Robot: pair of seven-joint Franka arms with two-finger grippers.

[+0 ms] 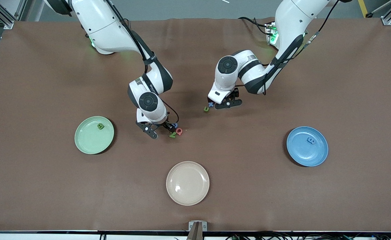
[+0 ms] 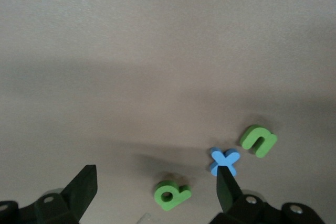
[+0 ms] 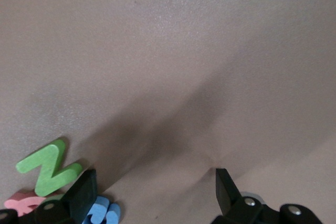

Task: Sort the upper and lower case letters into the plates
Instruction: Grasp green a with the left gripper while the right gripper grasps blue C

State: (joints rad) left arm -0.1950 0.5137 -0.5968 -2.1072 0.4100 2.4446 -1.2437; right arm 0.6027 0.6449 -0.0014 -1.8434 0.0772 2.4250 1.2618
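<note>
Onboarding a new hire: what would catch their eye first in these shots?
Both arms reach mid-table with open jaws: the right gripper low beside the green N and red Q, the left gripper over the blue x. The green plate and blue plate each hold one letter.

In the right wrist view's lower left corner, the small pink-red foam letter (image 3: 21, 203) and the small blue foam letter (image 3: 102, 212) are cut off by the frame edge and half hidden by the right gripper's black finger (image 3: 81, 195).
</note>
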